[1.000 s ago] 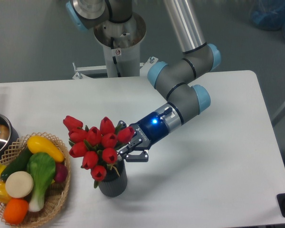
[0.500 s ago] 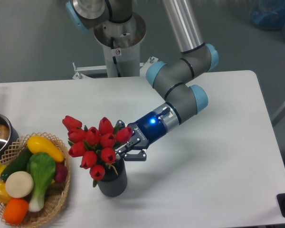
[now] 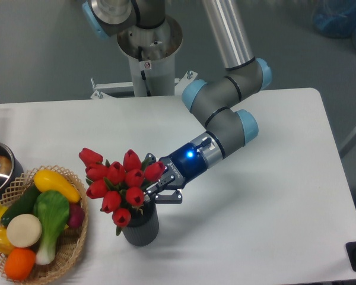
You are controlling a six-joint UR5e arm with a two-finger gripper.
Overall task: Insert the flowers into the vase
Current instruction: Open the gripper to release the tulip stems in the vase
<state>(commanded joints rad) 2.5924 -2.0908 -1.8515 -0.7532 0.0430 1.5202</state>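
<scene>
White table (image 3: 273, 196) under a grey wall. Bunch of red tulip buds with green stems (image 3: 120, 184) left of the middle, stems down in the short dark grey ribbed vase (image 3: 140, 224) near the bottom edge. Looks nearly done: just letting go. Stands mostly upright, leaning a bit to the upper left, buds on top. Black two-finger claw (image 3: 161, 191) touching the bunch's right side; cannot tell if gripping or loose.

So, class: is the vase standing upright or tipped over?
Upright. The vase stands on its base on the table, its ribbed wall vertical, with the flowers rising out of its top.
</scene>
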